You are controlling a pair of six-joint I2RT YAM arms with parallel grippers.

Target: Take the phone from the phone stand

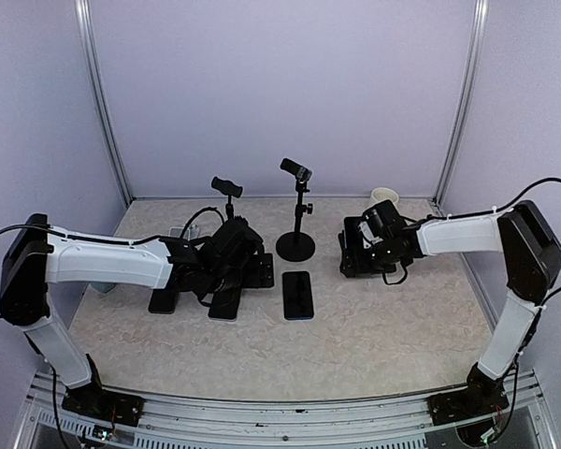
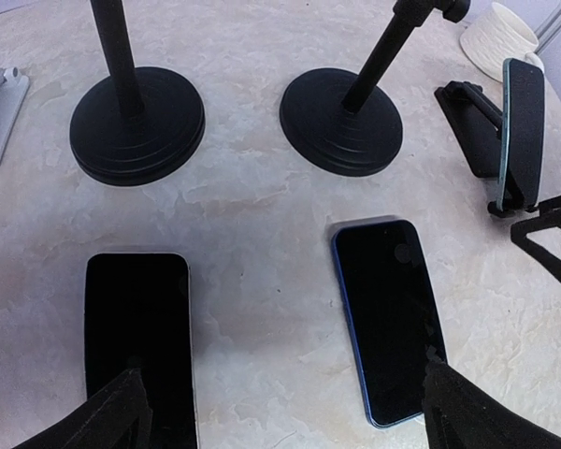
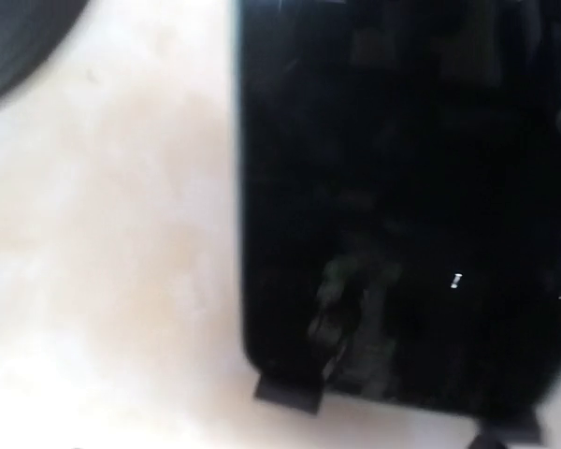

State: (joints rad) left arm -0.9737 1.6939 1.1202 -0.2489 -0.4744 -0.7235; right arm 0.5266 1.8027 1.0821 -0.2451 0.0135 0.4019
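Note:
A dark phone (image 2: 522,131) leans upright on a low black phone stand (image 2: 467,108) at the right of the left wrist view. In the top view the stand (image 1: 352,265) sits under my right gripper (image 1: 366,245), which is pressed close to it. The right wrist view is blurred and filled by the phone's black screen (image 3: 402,187), with the stand's lip (image 3: 290,393) below it; its fingers do not show. My left gripper (image 2: 280,421) is open and empty, low over the table between a black phone (image 2: 136,337) and a blue-edged phone (image 2: 388,318).
Two clamp stands on round black bases (image 1: 295,246) (image 1: 229,201) stand mid-table. Several phones lie flat, among them the blue-edged one (image 1: 297,295) and another (image 1: 164,299). A white cup (image 1: 384,195) sits at the back right. A grey object (image 2: 0,103) lies at left.

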